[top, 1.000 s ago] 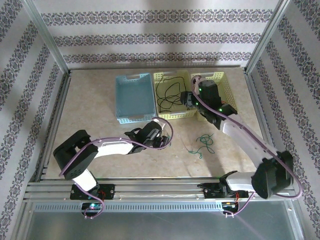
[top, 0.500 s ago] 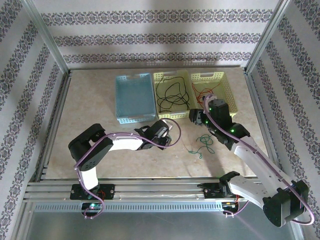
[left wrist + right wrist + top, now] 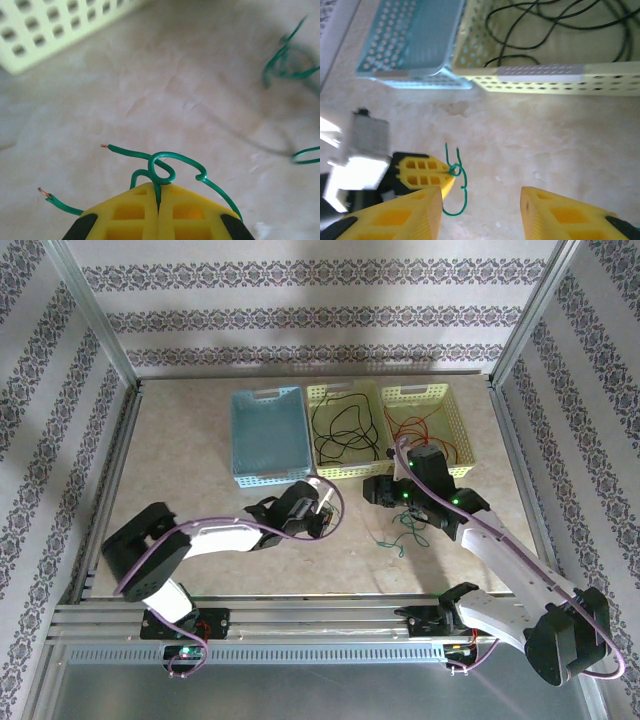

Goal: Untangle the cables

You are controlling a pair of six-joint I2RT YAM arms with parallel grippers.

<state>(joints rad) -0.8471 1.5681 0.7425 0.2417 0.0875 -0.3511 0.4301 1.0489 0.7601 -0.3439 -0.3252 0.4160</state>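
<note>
The right arm reaches across the tabletop and bends left. Its hand is spread and empty, near the middle basket. The left arm lies low with its elbow folded. Its hand is pressed together, pinching the green cable on the tabletop. The black cable lies in the middle basket and the red cable in the right basket.

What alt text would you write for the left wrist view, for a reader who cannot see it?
The left gripper, jaws shut, pinches a loop of the green cable above a pale marbled table. Two bare copper ends show beside it; a yellow basket corner sits at the upper edge.
</note>
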